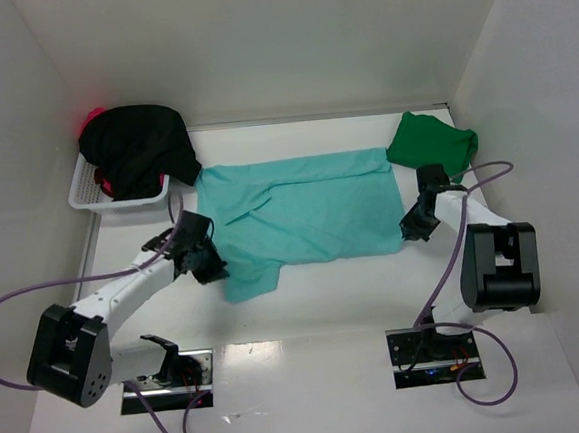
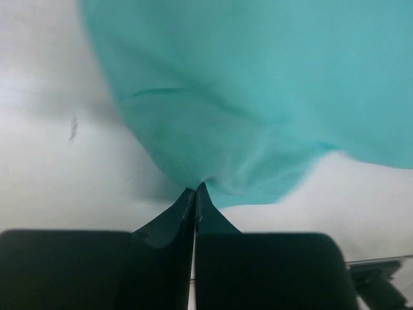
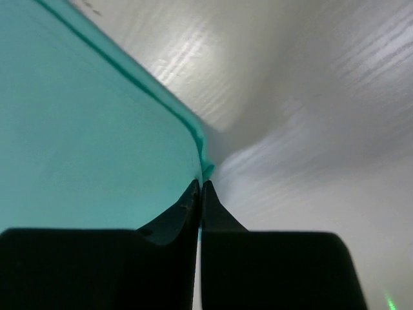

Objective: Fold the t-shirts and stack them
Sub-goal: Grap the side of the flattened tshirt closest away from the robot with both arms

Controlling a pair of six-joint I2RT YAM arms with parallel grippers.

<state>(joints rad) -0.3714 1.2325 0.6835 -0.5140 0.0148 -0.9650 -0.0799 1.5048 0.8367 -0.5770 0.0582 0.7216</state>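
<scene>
The light teal t-shirt (image 1: 304, 215) lies spread in the middle of the table. My left gripper (image 1: 213, 270) is shut on its near left edge; the left wrist view shows the teal cloth (image 2: 258, 110) pinched at the fingertips. My right gripper (image 1: 411, 229) is shut on its near right corner, seen as a teal edge (image 3: 97, 129) in the right wrist view. The dark green t-shirt (image 1: 432, 145) lies folded at the back right. The black t-shirt (image 1: 136, 148) is heaped over a white basket (image 1: 92, 197), with the red-pink t-shirt (image 1: 91, 120) showing beneath it.
White walls enclose the table on the left, back and right. Purple cables (image 1: 15, 298) loop beside both arm bases. The basket stands against the left wall.
</scene>
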